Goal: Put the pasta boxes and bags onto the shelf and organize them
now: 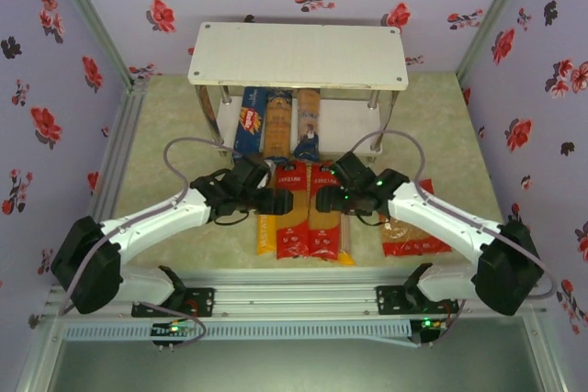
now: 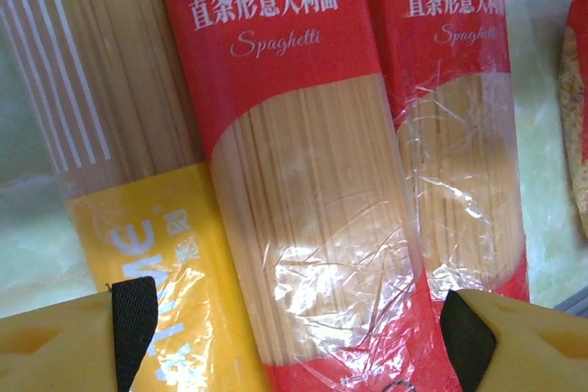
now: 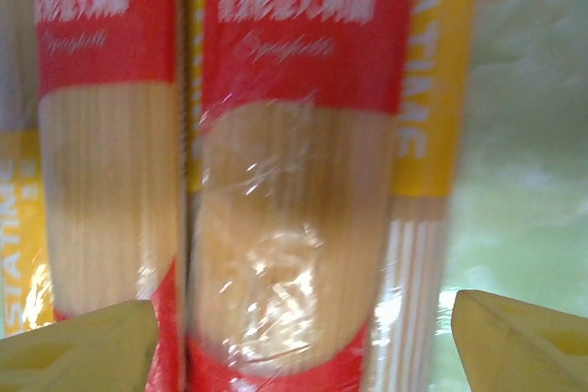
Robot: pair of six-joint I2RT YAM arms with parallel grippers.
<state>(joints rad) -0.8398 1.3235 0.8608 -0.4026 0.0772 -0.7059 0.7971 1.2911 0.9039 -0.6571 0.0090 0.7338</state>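
Left claw (image 2: pixel 294 360) wide, grips nothing; left red spaghetti bag (image 2: pixel 303 190) between its fingers, yellow bag (image 2: pixel 138 227) just left. Right claw (image 3: pixel 299 355) wide, empty; right red spaghetti bag (image 3: pixel 294 181) between its fingers. Shelf (image 1: pixel 299 54) beyond both claws, blue box and two tan pasta packs on lower board. Wide red bag (image 1: pixel 413 238) on bench (image 1: pixel 165 135), right of right claw.

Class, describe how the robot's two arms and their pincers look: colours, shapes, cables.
Both the left arm and right arm have white tubes between bulky black joints, with a grey cable looping over each. The left pincer and right pincer have pale yellow fingers; the left's carry black pads.
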